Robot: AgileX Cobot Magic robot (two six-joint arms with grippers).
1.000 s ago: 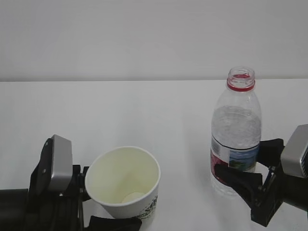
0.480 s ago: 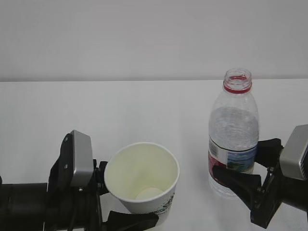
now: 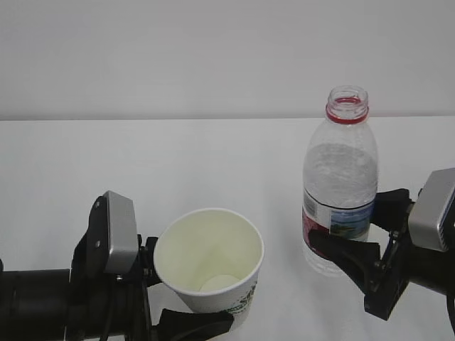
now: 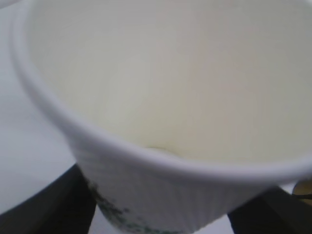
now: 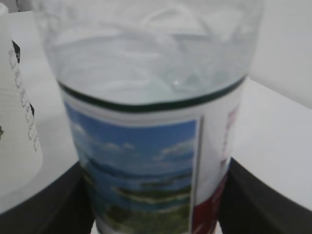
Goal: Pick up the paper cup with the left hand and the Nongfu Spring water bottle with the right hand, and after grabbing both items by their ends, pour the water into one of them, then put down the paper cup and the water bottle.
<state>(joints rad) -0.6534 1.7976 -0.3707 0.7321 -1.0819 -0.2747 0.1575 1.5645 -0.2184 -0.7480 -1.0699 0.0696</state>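
- while the paper cup (image 3: 209, 264) sits between the two black fingers of the left hand (image 3: 153, 302) at the lower left of the white table (image 3: 178, 163), it leans a little, with its mouth turned toward the camera.
- the jaws of the left hand are closed on the cup's lower part; in the left wrist view the cup (image 4: 161, 112) fills nearly the whole frame, with a dark finger at each lower corner.
- the inside of the cup is pale cream, and a green print shows on its side.
- the nongfu spring water bottle (image 3: 339, 185) stands upright on the right, without cap, its red neck ring on top.
- the right hand (image 3: 366, 238) grips the bottle at the label, one finger on each side; the right wrist view shows the bottle (image 5: 151, 146) pressed between both dark fingers.
- the water (image 3: 340, 170) reaches up into the upper part of the bottle.
- cup and bottle are apart, with bare table between them.
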